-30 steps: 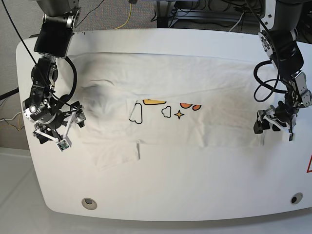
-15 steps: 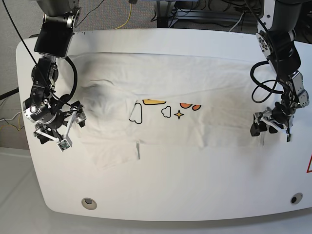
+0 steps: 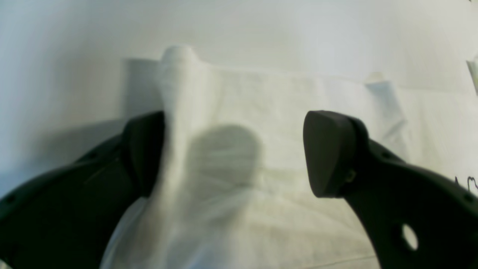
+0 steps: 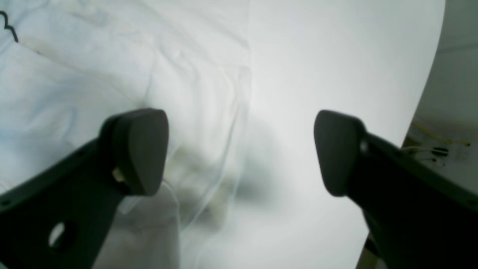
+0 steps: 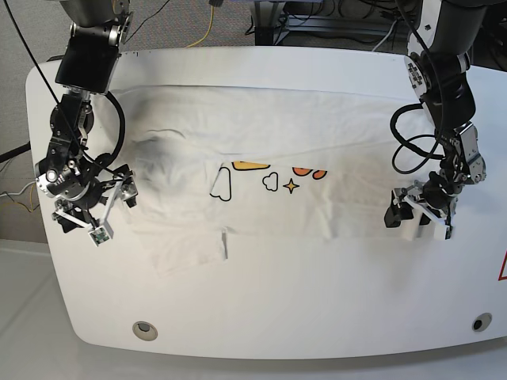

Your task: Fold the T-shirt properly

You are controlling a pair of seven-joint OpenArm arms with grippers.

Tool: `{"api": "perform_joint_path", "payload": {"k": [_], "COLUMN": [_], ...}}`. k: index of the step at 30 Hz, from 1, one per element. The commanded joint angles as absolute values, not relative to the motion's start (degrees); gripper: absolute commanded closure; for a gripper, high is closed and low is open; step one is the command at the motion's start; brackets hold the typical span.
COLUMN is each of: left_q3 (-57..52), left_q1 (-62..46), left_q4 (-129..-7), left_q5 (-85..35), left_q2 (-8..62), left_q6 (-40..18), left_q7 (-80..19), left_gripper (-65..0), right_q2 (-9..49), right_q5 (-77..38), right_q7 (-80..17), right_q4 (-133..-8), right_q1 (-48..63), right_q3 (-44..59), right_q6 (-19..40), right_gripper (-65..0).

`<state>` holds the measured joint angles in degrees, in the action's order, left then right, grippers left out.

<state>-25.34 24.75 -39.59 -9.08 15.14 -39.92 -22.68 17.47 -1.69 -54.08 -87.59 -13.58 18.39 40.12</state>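
The white T-shirt (image 5: 333, 131) lies spread across the table (image 5: 317, 293), with cloud and star prints (image 5: 269, 180) near its middle. My left gripper (image 5: 416, 222) is open at the shirt's right edge. In the left wrist view its fingers (image 3: 328, 153) stand wide over the T-shirt (image 3: 291, 108), and a raised fold of cloth brushes the left finger. My right gripper (image 5: 116, 214) is open at the shirt's left edge. In the right wrist view the right gripper (image 4: 241, 149) straddles the T-shirt (image 4: 74, 74) hem, one finger over cloth and one over bare table (image 4: 336, 56).
A folded sleeve flap (image 5: 190, 249) juts toward the table's front. Two round holes (image 5: 143, 328) (image 5: 478, 322) sit near the front edge. Cables (image 5: 207, 28) run on the floor behind the table. The table's rim (image 4: 429, 82) lies close to my right gripper.
My left gripper has moved inward and slightly forward, onto the shirt's right edge. The right gripper has barely shifted. Both stay open.
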Motion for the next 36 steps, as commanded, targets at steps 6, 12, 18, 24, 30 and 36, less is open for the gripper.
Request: {"api": "perform_joint_path", "payload": {"k": [6,12,18,24,30,36], "left_q3": [-25.1,-25.1,-25.1,-25.1,-25.1,-25.1], "left_q1": [25.7,25.7,25.5,25.4,25.4,25.4], "left_q4": [-40.4,-40.4,-40.4,-40.4,-40.4,-40.4], "left_q5": [-8.8,-8.6,-8.6,-8.6,-8.6,-8.6], "left_q2": [16.0,16.3,17.5,17.5,17.5,17.5], "left_q6": [-40.0,-40.0,-40.0,-40.0,-40.0,-40.0], "left_q7": [-24.6,-24.7,-24.7,-24.7,-24.7,-24.7], "left_gripper": [-35.8,-6.2,-6.9,-6.7,-6.7,-6.7], "right_q2": [18.7,18.3,17.5,15.1,12.9,11.0], "right_q5": [-1.9,-1.9,-2.2,-2.2,-2.3,-2.3], "right_q7": [-53.1,-53.1,-52.9,-52.7,-52.8,-52.9], "right_q4": [-88.6,-88.6,-88.5,-88.4,-86.0,-80.4], "right_q1": [-14.9,-14.9,-14.9,-15.1,-17.3,-20.4], "right_q3": [20.8,21.1,22.8,27.4,31.9,36.4], "right_q6": [40.0,40.0,40.0,40.0,40.0,40.0], "right_gripper": [-57.3,-57.3,-57.3,-57.3,-57.3,-57.3]}}
